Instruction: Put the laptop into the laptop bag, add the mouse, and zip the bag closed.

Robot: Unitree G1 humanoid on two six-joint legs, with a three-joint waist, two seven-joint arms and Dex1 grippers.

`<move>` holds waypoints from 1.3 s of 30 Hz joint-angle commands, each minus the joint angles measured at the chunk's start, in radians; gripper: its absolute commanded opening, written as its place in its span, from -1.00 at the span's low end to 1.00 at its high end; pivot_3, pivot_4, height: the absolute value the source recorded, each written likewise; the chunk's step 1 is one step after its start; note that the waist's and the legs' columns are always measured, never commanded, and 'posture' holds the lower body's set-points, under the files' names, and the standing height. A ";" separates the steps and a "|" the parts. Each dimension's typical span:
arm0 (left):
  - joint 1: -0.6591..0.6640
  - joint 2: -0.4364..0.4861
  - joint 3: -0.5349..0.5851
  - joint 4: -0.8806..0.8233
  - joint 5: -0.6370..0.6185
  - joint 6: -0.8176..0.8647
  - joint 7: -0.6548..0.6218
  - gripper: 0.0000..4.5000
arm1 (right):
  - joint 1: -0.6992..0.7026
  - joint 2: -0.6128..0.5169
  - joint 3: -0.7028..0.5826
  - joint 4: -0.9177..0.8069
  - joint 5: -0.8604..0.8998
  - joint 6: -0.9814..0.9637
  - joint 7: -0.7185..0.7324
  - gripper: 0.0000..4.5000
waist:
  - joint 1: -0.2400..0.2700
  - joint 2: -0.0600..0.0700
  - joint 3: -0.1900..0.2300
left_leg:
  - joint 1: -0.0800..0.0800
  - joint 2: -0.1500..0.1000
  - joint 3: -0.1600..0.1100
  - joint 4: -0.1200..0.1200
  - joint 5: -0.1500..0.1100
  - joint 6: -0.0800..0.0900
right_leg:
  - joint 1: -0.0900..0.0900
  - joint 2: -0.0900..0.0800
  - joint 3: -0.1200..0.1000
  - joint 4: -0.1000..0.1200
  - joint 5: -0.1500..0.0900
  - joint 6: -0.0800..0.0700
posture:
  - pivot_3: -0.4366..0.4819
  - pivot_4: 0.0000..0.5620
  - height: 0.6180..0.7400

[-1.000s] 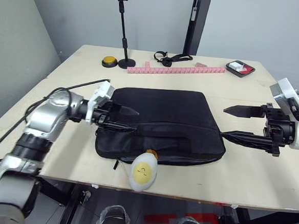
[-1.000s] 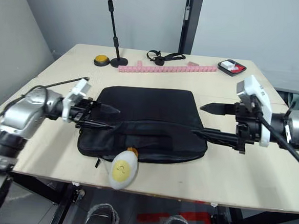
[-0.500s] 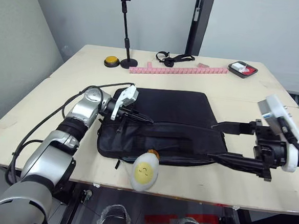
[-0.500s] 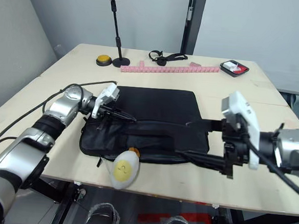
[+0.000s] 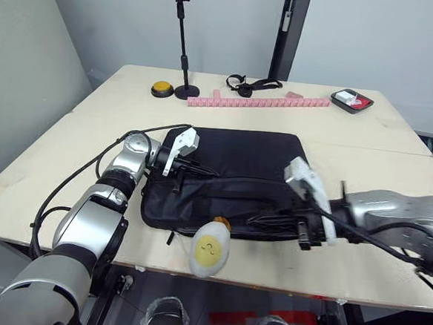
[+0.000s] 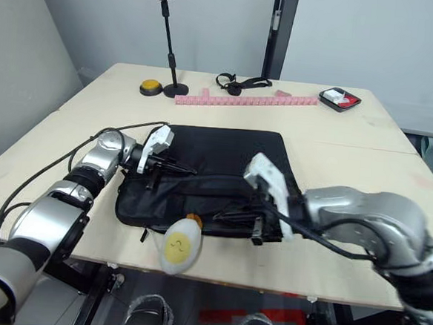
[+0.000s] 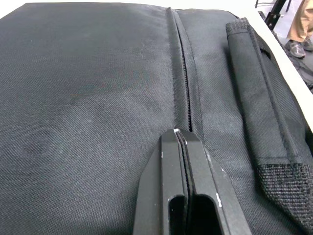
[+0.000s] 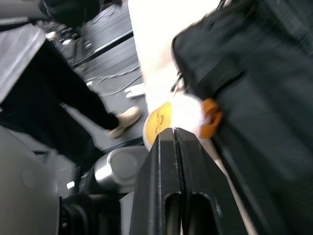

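- Laptop bag (image 5: 234, 180) is lying flat on the worktop (image 5: 116, 107), near its front edge, with the strap handles and front pocket facing the robot
- Laptop and mouse are not to be seen on the worktop; judging them to be inside the bag, so the step in hand is the zipping
- Left pincer (image 7: 180, 142) is resting on the bag's top panel at its left end, fingers pressed together with no gap, tips sitting right on the zipper seam (image 7: 182, 63); cannot tell whether a pull tab is caught between them
- In the left wrist view the seam ahead of the tips is looking closed, with a strap handle (image 7: 254, 93) running alongside it
- Right pincer (image 5: 268, 218) is moving through the air above the bag's front part, fingers together and gripping nothing that I can make out
- White-and-yellow plush egg toy (image 5: 208, 249) is sitting at the front edge of the worktop, just touching the bag; not a task item
- Judgement: task is looking late-stage; next move is calling for finding the zipper pull, pinching it, and drawing it along the seam while the other pincer is pinning the fabric
- Risk: soft fabric bunching under the pull
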 commanded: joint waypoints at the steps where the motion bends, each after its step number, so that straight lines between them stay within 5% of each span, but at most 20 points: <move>1: 0.007 0.010 0.017 0.013 0.036 -0.010 -0.012 -1.00 | -0.035 0.016 0.028 0.007 -0.070 -0.027 0.044 -0.97 | 0.001 0.000 0.000 | 0.000 0.000 0.000 0.000 0.000 0.000 | 0.000 0.000 0.000 0.000 0.000 0.000 | -0.05 -0.47 0.99; 4: 0.021 0.016 0.027 0.006 0.050 -0.012 -0.018 -1.00 | -0.032 0.097 0.031 0.036 -0.147 -0.120 0.048 -0.88 | 0.001 0.000 0.000 | 0.000 0.000 0.000 0.000 0.000 0.000 | 0.000 0.000 0.000 0.001 0.000 0.000 | -0.05 -0.47 0.99; 17: 0.020 0.014 0.025 0.057 0.128 -0.069 -0.007 -1.00 | -0.093 0.107 0.144 0.060 -0.290 -0.077 0.172 1.00 | -0.001 0.000 0.000 | 0.002 0.000 0.000 0.000 0.000 0.000 | 0.001 0.000 0.000 0.002 0.000 0.000 | -0.05 -0.47 0.99; 23: 0.024 0.020 0.001 0.090 0.184 -0.135 0.004 -1.00 | -0.195 0.150 0.297 0.142 -0.431 -0.059 0.202 1.00 | -0.008 0.000 -0.001 | 0.003 0.000 0.000 0.000 0.000 -0.001 | 0.001 0.000 0.000 0.002 0.000 0.000 | -0.05 -0.47 0.99; 33: 0.006 0.010 0.009 0.126 0.207 -0.163 0.018 -1.00 | -0.242 0.259 0.346 0.258 -0.505 -0.048 0.251 1.00 | -0.009 0.000 -0.002 | 0.005 0.000 0.000 0.000 0.000 -0.002 | 0.002 0.000 0.001 0.003 0.000 0.000 | -0.05 -0.47 0.99; 39: 0.004 0.007 0.011 0.135 0.212 -0.169 0.020 -1.00 | -0.252 0.291 0.367 0.307 -0.553 -0.052 0.274 0.16 | -0.009 0.000 -0.002 | 0.010 0.000 0.001 -0.001 0.000 -0.002 | 0.006 -0.004 0.001 0.003 0.000 0.000 | -0.05 -0.47 0.99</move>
